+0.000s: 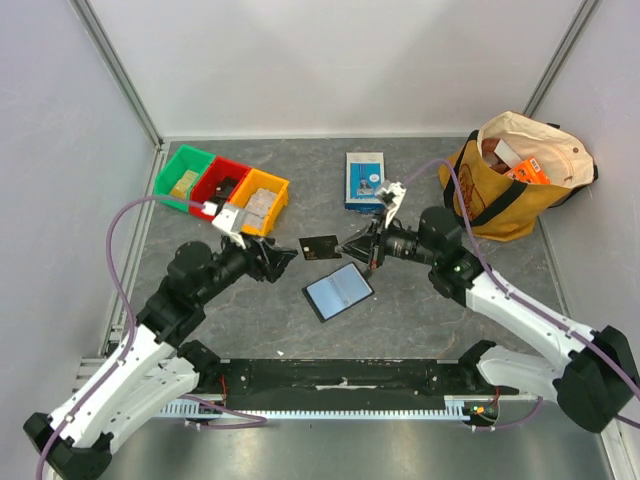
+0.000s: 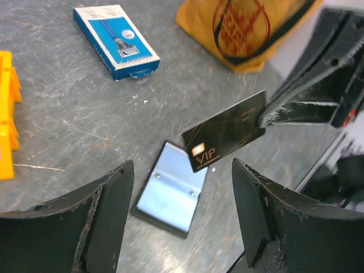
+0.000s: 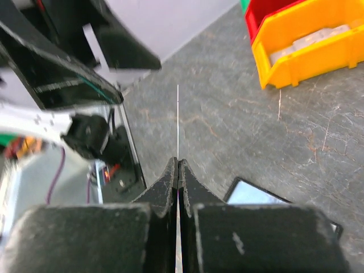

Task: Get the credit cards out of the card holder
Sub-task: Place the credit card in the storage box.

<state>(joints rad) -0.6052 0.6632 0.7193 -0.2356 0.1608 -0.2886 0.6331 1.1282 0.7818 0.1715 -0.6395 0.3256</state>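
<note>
Logged right gripper pinched fully shut on one short end of a thin black rectangular plastic credit card with gold chip and "VIP" lettering. Card held in the air, tilted, clear of the grey stone-patterned tabletop; from the right wrist, visible only as an edge-on line. Logged left gripper with jaws spread wide, holding nothing, facing the card's free end without touching it. Located the flat, dark-rimmed rectangular card holder, bluish-grey inner face up, lying on the tabletop near the lifted card and apart from both grippers.

Step in hand, as judged: this card out of the holder, set-down not yet done. Next move probably calls for closing the left jaws on the card's free end in mid-air, then easing the right jaws apart. Thin and light, so likely to skid or flip if let go from height. After that, probably a check of the holder for any card inside.

Counts:
- Credit cards visible: one. Cannot tell whether more sit in the pockets.
- Card holders: one.
- Grippers: two.
- Also one blue-and-white flat box, three plastic bins (green, red, yellow) and one yellow-and-cream cloth tote bag.
</note>
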